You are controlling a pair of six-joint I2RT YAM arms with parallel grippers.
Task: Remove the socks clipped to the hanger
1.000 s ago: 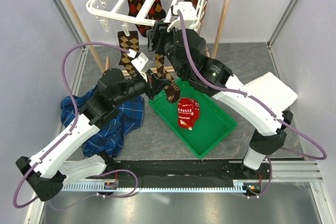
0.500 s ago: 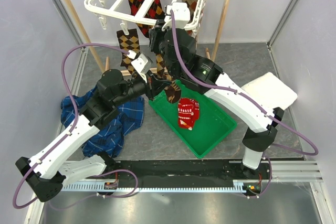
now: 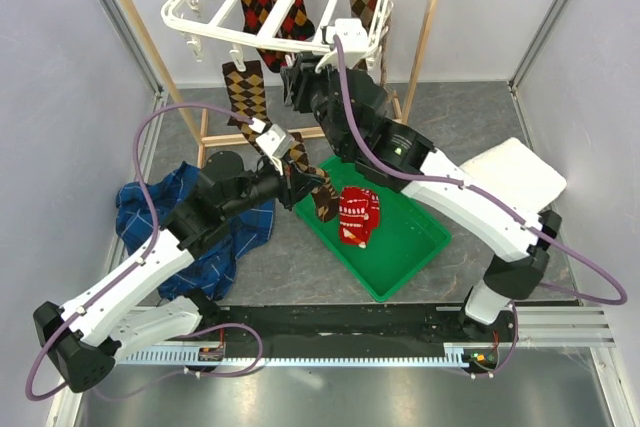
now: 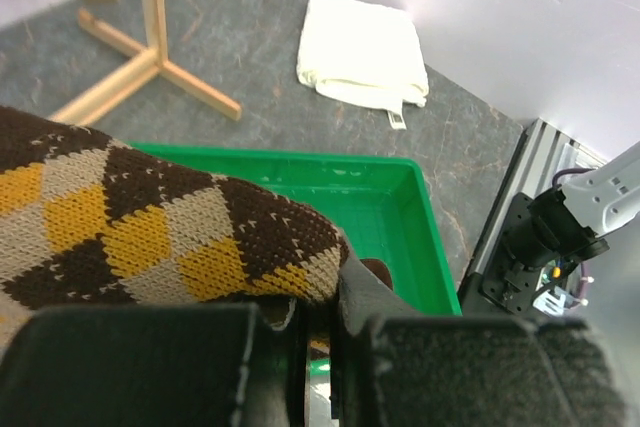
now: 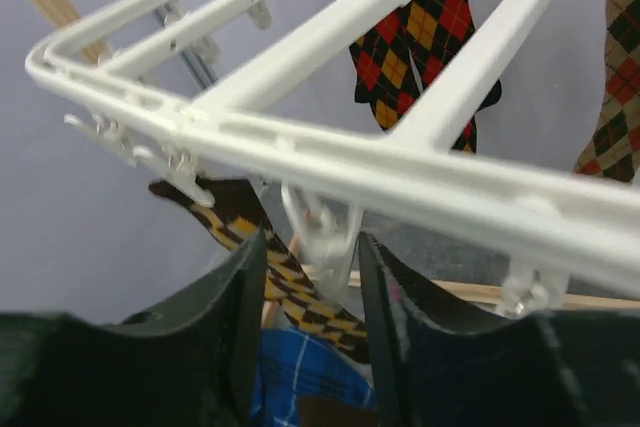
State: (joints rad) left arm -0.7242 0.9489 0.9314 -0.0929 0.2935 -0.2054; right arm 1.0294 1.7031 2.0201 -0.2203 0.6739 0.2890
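Grey speckled table (image 3: 460, 107) is carrying a green tray (image 3: 410, 247) with a red festive sock (image 3: 358, 215) lying in it, a blue plaid cloth (image 3: 215, 232) to its left and a white folded cloth (image 3: 515, 172) to its right. Above the far side, the white hanger (image 5: 330, 162) is hanging from a wooden rack (image 4: 150, 7), holding a black-red-yellow argyle sock (image 3: 270, 7) and a brown-and-tan argyle sock (image 3: 245, 92) by its clips. The left fingers (image 3: 297, 184) are clamping together on another brown-and-tan sock (image 4: 150, 227) over the tray's far-left rim. The right fingers (image 3: 297, 82) are reaching up under the hanger's near bar, standing apart on either side of a dangling clip (image 5: 320, 232); whether they are pressing it I cannot tell
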